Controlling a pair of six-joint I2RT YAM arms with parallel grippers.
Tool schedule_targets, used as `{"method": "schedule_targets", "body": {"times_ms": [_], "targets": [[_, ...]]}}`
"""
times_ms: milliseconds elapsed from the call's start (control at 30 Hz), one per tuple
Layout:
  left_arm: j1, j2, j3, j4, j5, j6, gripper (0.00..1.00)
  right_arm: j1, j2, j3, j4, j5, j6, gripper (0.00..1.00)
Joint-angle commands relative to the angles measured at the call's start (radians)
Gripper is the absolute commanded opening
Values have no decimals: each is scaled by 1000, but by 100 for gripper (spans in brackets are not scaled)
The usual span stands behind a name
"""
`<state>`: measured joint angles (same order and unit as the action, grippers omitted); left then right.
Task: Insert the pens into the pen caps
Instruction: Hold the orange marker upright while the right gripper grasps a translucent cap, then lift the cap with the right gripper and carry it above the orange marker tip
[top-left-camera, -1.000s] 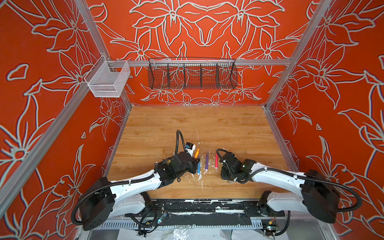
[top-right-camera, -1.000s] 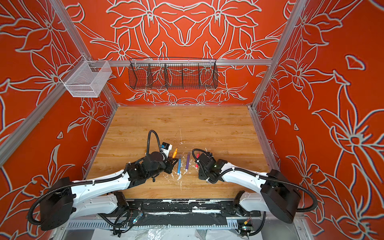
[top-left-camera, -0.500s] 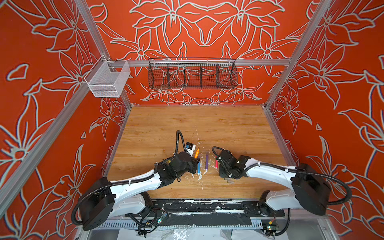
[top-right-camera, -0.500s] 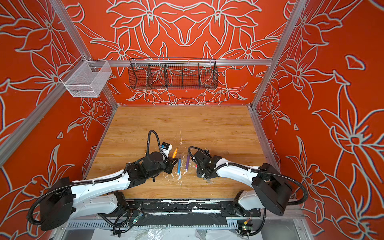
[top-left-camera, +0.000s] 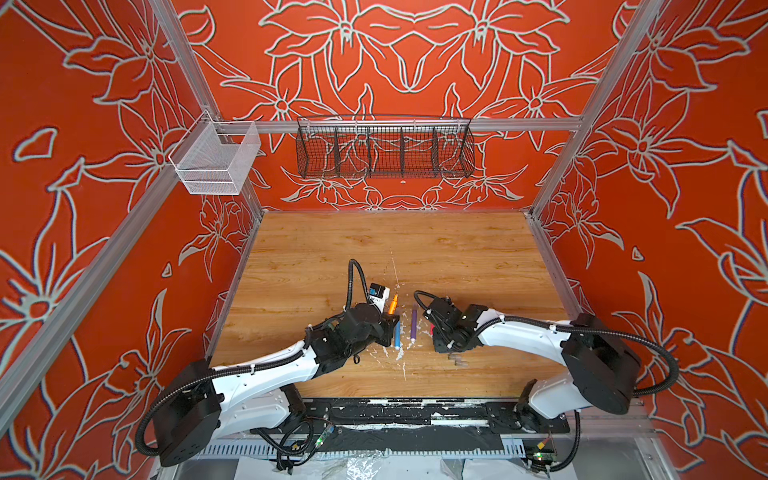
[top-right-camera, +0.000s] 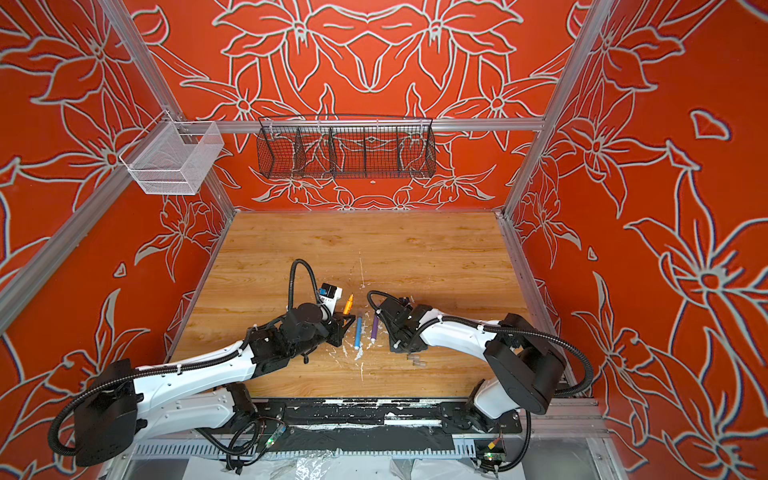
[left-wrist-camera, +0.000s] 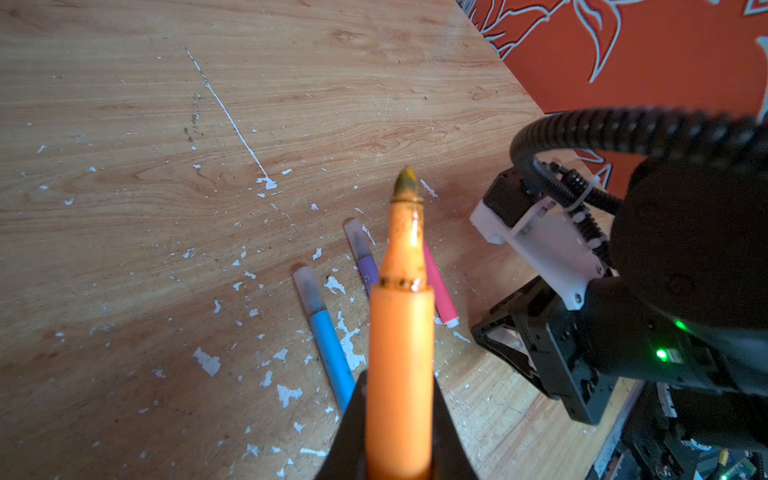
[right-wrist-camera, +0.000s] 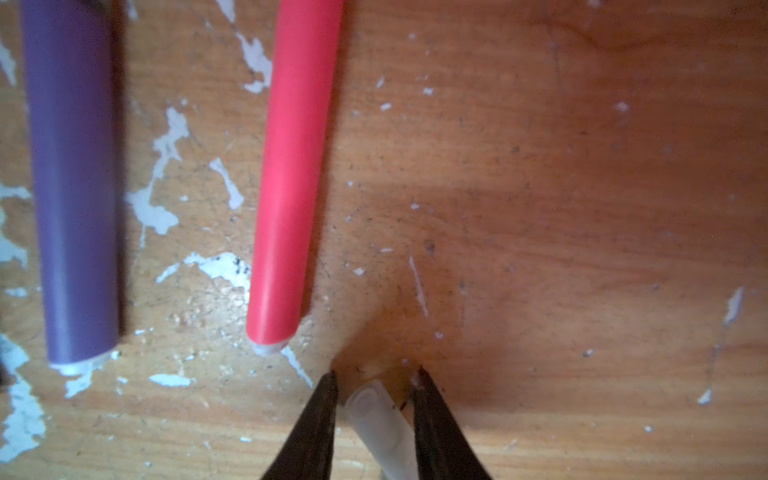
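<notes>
Both tools are busy
Left tool (left-wrist-camera: 399, 432) squeezes the orange pen (left-wrist-camera: 400, 332); right tool (right-wrist-camera: 376, 374) sits a little open around a pen cap (right-wrist-camera: 374, 413) on the surface (right-wrist-camera: 582, 208)

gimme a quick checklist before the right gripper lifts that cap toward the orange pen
1. orange pen clamped in left gripper: ok
2. its tip bare: ok
3. pen cap sits inside right gripper: ok
4. grip on cap closed firm: not yet
5. cap's open end faces the pen tip: cannot tell
6. pink pen lies apart from right gripper: ok
</notes>
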<state>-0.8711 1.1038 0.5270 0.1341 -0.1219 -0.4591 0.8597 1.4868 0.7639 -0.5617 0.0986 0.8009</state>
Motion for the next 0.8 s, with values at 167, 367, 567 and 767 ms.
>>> {"method": "schedule_targets", "body": {"times_ms": [167,367,567,767], "targets": [[1,-12,26,-24,-12,15,0,25,-23,-50,-51,-39,-20,37],[1,-8,23,-3,32,21,0,28,-11,-58,-45,-12,-10,13],[-6,9,-5,78,81,12,0,14,-57,18,-40,39,3,2],[-65,26,-22,159,59,1,0,12,-300,98,8,79,44,0]]}}
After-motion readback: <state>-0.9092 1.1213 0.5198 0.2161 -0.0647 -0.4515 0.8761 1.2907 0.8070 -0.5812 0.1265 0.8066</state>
